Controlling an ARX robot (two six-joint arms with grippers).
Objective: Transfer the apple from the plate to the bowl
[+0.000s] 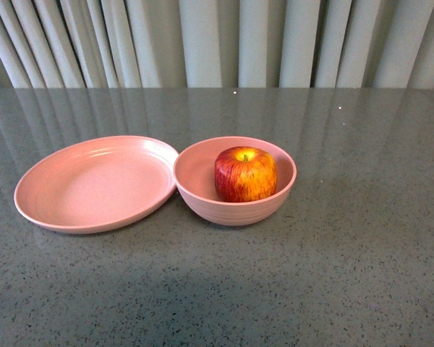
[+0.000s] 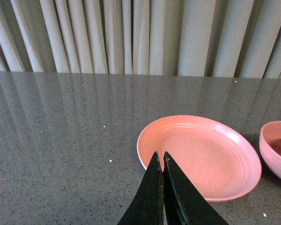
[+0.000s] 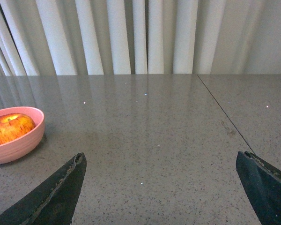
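The red apple (image 1: 245,174) with yellow streaks sits inside the deep pink bowl (image 1: 202,203). The shallow pink plate (image 1: 94,184) lies empty just left of the bowl, its rim touching it. Neither arm shows in the front view. In the left wrist view my left gripper (image 2: 160,156) is shut and empty, its tips over the near rim of the plate (image 2: 201,154); the bowl's edge (image 2: 274,150) shows beside it. In the right wrist view my right gripper (image 3: 161,157) is open and empty above the table, well apart from the bowl (image 3: 18,143) and the apple (image 3: 11,127).
The grey speckled table (image 1: 333,275) runs back to pale curtains (image 1: 217,43). A thin seam (image 3: 222,115) crosses the tabletop in the right wrist view.
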